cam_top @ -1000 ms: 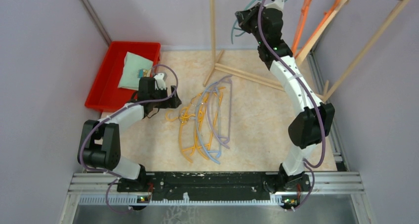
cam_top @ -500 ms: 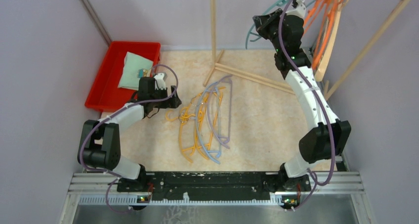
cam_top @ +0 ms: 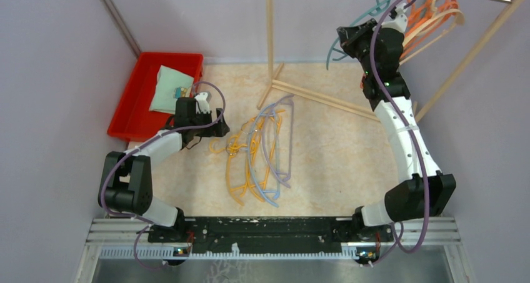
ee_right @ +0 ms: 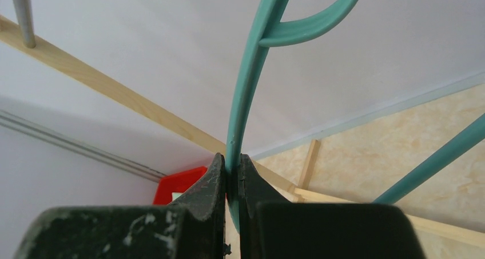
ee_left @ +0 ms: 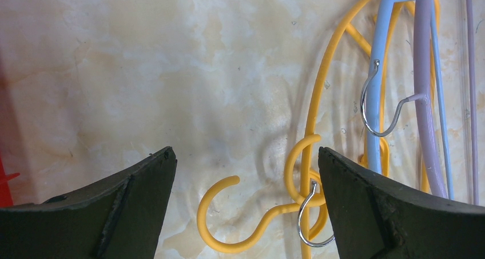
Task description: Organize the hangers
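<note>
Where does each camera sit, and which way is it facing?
Top external: above and behind the bases, looking down on table and hanger pile; left arm and right arm show.
Left wrist: faces slantwise down at a yellow hanger; open left tool frames it.
Right wrist: faces the wall and a wooden rack pole; right tool pinches a teal hanger.
Shared: top external and left wrist both see the pile.

**Open pincer over a yellow hook**

The left pincer [ee_left: 246, 153] stands wide open over the pale marbled table [ee_left: 114, 70], its two dark fingers [ee_left: 114, 213] in the lower corners. Between them lies the curled hook of a yellow hanger [ee_left: 311, 122]. A small metal hook [ee_left: 300, 219] crosses it beside the right finger. Further right, a light blue hanger [ee_left: 382, 42] and a lavender hanger [ee_left: 424, 42] lie side by side.
</note>
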